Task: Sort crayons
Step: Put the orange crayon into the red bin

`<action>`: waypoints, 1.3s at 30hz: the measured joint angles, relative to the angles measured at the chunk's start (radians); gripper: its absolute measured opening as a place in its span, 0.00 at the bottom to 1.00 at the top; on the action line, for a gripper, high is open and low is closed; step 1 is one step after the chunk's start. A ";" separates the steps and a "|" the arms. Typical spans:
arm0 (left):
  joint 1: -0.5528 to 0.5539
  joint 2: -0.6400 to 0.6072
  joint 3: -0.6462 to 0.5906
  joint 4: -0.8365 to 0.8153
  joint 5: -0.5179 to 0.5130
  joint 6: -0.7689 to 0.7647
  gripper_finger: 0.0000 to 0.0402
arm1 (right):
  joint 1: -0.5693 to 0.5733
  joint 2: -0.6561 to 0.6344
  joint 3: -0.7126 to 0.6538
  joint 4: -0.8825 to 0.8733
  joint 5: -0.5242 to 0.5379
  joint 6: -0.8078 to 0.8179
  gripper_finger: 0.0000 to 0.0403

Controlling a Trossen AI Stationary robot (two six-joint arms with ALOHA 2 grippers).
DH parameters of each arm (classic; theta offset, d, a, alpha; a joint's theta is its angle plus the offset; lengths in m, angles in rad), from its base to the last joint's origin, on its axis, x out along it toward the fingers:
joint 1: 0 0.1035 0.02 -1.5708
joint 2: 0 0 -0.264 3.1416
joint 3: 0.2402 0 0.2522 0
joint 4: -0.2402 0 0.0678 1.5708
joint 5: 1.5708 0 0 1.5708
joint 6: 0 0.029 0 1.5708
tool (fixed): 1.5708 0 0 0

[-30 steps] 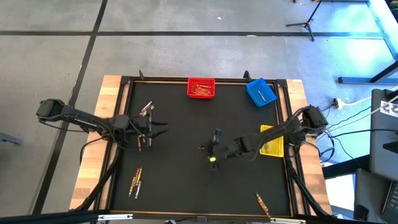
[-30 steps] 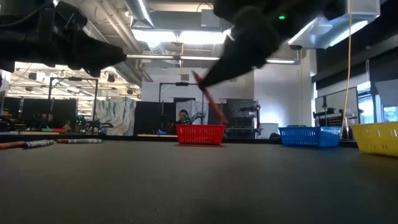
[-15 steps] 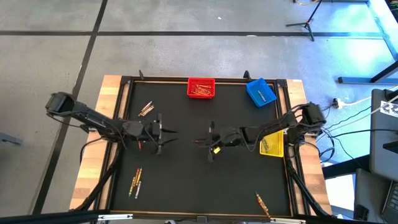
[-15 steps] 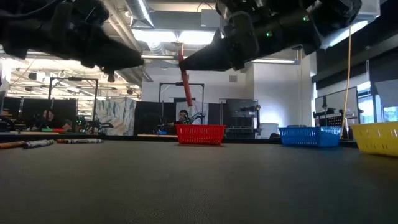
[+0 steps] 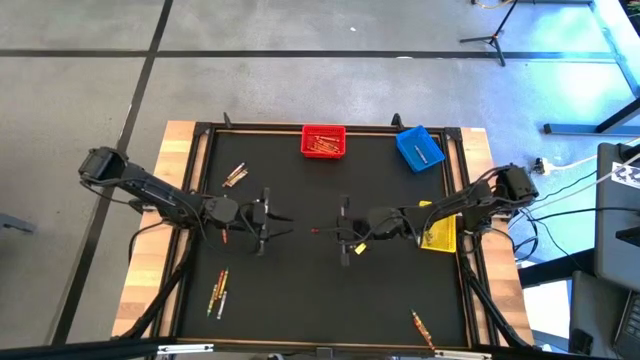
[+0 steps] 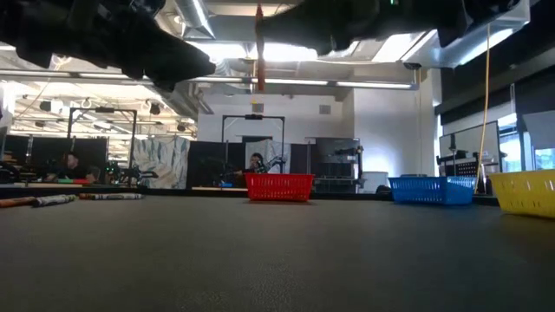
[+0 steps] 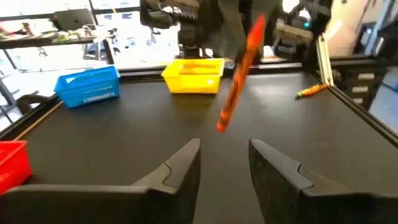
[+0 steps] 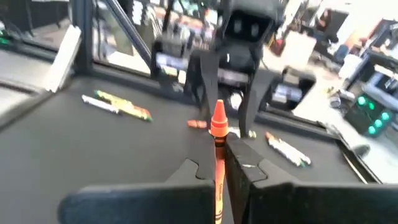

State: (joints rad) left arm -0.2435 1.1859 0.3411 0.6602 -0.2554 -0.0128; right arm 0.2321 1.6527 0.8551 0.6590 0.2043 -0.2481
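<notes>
A black mat (image 5: 300, 290) framed by a wooden table edge is seen from above, with a grey floor around it and a lit workshop behind in the low view. Along the far edge a red bin (image 5: 323, 141) filled with crayons and a blue bin (image 5: 419, 147) are set; a yellow bin (image 5: 436, 226) lies at the right side under the right arm. The right gripper (image 5: 338, 231) is held above the middle of the mat, clamped on an orange-red crayon (image 8: 217, 146) whose tip is pointed toward the left gripper (image 5: 282, 225). The left gripper is held just opposite, its fingers (image 7: 180, 168) spread apart and empty, the crayon tip near the gap. Loose crayons are scattered on the mat: a pair at the far left (image 5: 234, 176), a group at the near left (image 5: 218, 292) and some at the near right (image 5: 421, 328)
</notes>
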 joint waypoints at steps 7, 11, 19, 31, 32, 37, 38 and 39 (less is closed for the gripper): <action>-0.018 0.154 0.113 0.020 -0.045 0.151 0.32 | -0.003 0.006 0.000 0.077 -0.040 0.005 0.02; -0.018 0.211 0.190 0.022 -0.061 0.180 0.32 | -0.002 0.006 0.000 0.074 -0.041 0.008 0.02; 0.008 0.236 0.255 0.024 0.008 0.179 0.32 | 0.004 0.007 0.000 0.073 -0.032 0.002 0.02; 0.051 0.236 0.258 -0.006 0.118 0.197 0.03 | 0.010 0.007 0.000 0.078 -0.025 0.044 0.05; 0.051 0.236 0.258 -0.006 0.111 0.203 0.03 | 0.010 0.007 0.000 0.075 -0.010 0.061 0.06; 0.062 0.223 0.259 -0.006 0.022 0.244 0.04 | 0.057 -0.063 0.001 -0.060 0.125 0.082 0.18; 0.068 0.217 0.259 -0.017 -0.005 0.257 0.04 | 0.075 -0.092 0.003 -0.110 0.154 0.083 0.21; 0.076 0.214 0.258 -0.027 -0.037 0.267 0.04 | 0.094 -0.122 0.003 -0.173 0.182 0.085 0.23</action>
State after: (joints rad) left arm -0.1673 1.3997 0.5994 0.6330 -0.2927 0.2544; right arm 0.3260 1.5308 0.8577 0.4862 0.3866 -0.1635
